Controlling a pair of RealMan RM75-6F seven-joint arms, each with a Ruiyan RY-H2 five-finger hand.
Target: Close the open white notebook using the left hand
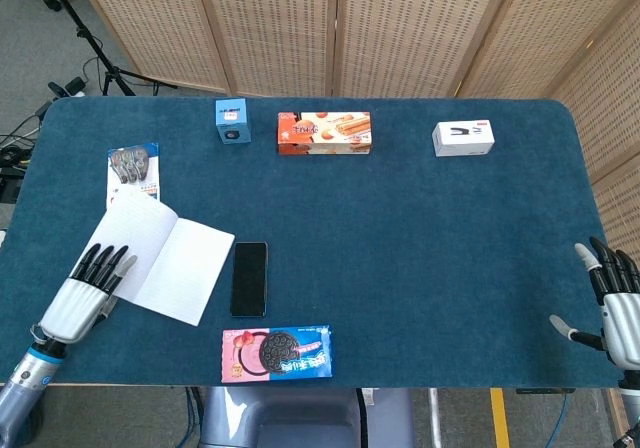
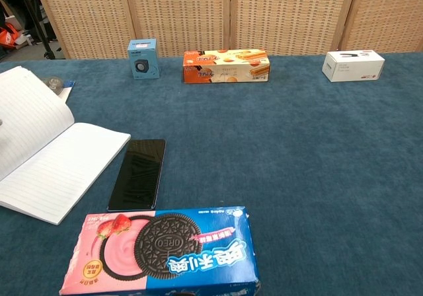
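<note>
The white notebook [image 1: 165,258] [image 2: 63,157] lies open near the table's front left, its left leaf raised off the cloth and tilted up. My left hand [image 1: 85,293] is under that raised leaf at its outer edge, fingers extended and pushing against it. The right leaf lies flat beside the black phone [image 1: 249,278]. My right hand [image 1: 612,303] hovers at the table's front right corner, fingers spread, holding nothing. In the chest view neither hand shows clearly; only the lifted page is seen at the left edge.
A black phone [image 2: 137,173] lies just right of the notebook. An Oreo box [image 1: 277,352] sits at the front edge. A blister pack [image 1: 133,168], blue box [image 1: 232,121], orange biscuit box [image 1: 324,132] and white box [image 1: 463,138] stand further back.
</note>
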